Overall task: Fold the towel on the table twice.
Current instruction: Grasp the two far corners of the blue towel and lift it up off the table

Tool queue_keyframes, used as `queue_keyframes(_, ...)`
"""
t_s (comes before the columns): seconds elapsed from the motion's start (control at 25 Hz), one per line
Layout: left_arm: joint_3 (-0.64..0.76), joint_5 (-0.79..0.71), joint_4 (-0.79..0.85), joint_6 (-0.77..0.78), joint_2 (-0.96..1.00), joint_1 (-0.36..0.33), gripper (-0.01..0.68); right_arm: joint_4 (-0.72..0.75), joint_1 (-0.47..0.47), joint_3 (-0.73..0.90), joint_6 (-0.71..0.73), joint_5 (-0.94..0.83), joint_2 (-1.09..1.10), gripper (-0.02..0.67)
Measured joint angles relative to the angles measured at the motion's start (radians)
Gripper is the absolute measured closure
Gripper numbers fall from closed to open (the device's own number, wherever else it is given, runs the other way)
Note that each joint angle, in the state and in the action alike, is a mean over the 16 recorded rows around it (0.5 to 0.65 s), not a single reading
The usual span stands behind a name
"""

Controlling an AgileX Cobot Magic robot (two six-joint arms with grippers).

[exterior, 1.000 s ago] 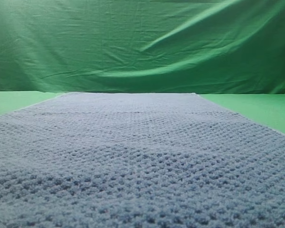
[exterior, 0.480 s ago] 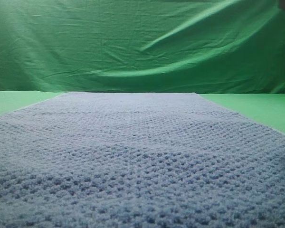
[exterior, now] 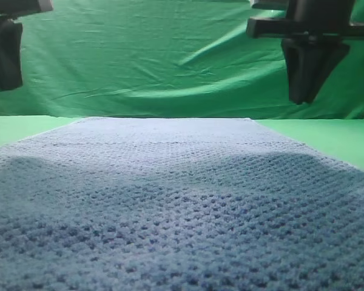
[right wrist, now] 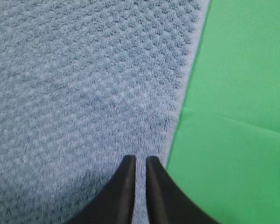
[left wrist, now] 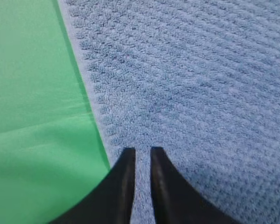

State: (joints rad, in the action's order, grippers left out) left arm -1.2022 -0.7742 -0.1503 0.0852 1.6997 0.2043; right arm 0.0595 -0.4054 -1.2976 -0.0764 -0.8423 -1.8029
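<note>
The blue-grey waffle-weave towel (exterior: 182, 200) lies flat and spread out on the green table (exterior: 333, 136), filling the lower half of the high view. My left gripper (exterior: 6, 85) hangs in the air at the top left, above the towel's left side. My right gripper (exterior: 303, 97) hangs at the top right. In the left wrist view the left gripper (left wrist: 142, 150) is shut and empty, just inside the towel's (left wrist: 200, 84) pale left edge. In the right wrist view the right gripper (right wrist: 139, 158) is shut and empty, just inside the towel's (right wrist: 84, 84) right edge.
A wrinkled green backdrop drape (exterior: 170, 60) hangs behind the table. Bare green table shows left of the towel (left wrist: 32, 116) and right of it (right wrist: 238, 116). The arms cast dark shadows on the towel's near part.
Both grippers have come down into the high view from above, left and right. Their shadows now fall on the towel. The towel has not moved.
</note>
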Motion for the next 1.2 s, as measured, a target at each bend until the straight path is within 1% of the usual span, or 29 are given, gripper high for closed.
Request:
queue_keyframes(0.24,-0.033,0.022,0.022,-0.026,0.086,0.000,0.229,0.000,0.000,-0.051,-0.023,0.032,-0.082,0.208)
queue_keyframes(0.32,-0.036,0.030,0.033,-0.042,0.105,0.000,0.153,0.000,0.000,-0.058,-0.030,0.045,-0.097,0.137)
queue_keyframes(0.4,-0.038,0.040,0.047,-0.060,0.121,0.000,0.091,0.000,0.000,-0.063,-0.037,0.058,-0.112,0.075)
queue_keyframes(0.48,-0.041,0.049,0.062,-0.077,0.137,0.000,0.048,0.000,0.000,-0.066,-0.045,0.072,-0.125,0.028)
queue_keyframes(0.52,-0.043,0.053,0.069,-0.085,0.144,0.000,0.036,0.000,0.000,-0.066,-0.049,0.080,-0.132,0.012)
queue_keyframes(0.6,-0.048,0.062,0.085,-0.100,0.160,0.000,0.028,0.000,0.000,-0.067,-0.058,0.095,-0.145,0.003)
queue_keyframes(0.88,-0.076,0.087,0.122,-0.130,0.221,0.000,0.029,0.001,0.001,-0.070,-0.078,0.132,-0.195,0.003)
queue_keyframes(1.2,-0.107,0.095,0.129,-0.143,0.267,0.000,0.029,0.001,0.008,-0.075,-0.097,0.158,-0.226,0.003)
